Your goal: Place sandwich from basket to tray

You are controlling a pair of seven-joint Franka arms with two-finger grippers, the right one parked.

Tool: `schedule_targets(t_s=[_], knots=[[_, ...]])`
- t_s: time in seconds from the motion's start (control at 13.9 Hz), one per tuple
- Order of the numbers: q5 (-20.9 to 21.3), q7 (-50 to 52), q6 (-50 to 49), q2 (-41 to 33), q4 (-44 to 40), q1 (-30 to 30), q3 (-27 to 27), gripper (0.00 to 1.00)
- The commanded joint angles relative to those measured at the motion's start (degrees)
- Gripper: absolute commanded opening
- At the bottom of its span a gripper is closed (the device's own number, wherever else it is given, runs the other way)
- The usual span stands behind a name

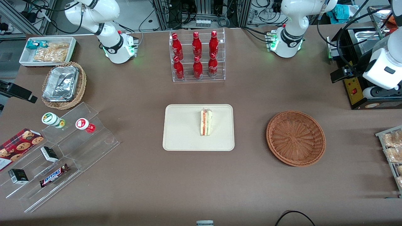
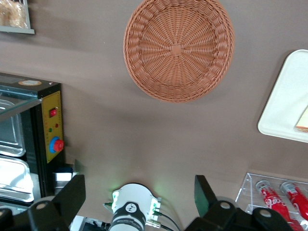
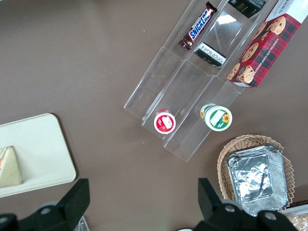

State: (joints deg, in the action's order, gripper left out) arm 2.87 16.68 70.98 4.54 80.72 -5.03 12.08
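The sandwich [image 1: 206,122] stands on its edge in the middle of the cream tray [image 1: 176,131], its red and green stripes facing up. The reddish-brown wicker basket [image 1: 296,138] lies empty beside the tray, toward the working arm's end of the table. My left gripper [image 1: 342,75] hangs high above the table, farther from the front camera than the basket, open and empty. The left wrist view shows its open gripper [image 2: 138,195], the empty basket [image 2: 179,48], a corner of the tray [image 2: 284,106] and a bit of the sandwich [image 2: 303,122].
A clear rack of red bottles [image 1: 197,56] stands farther back than the tray. A black appliance [image 1: 361,91] sits near the working arm. A clear stepped stand with snacks [image 1: 59,150], a tan basket of foil containers [image 1: 64,84] and a white bin [image 1: 47,50] lie toward the parked arm's end.
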Motion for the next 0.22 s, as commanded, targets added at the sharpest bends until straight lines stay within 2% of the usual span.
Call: schedule_targets(t_s=[0.0,0.14], knots=[[-1.3,2.3,0.8,-2.0,1.9,0.7,-0.6,1.00],[-1.3,2.4,0.8,-2.4,2.1,1.0,-0.7,1.00]])
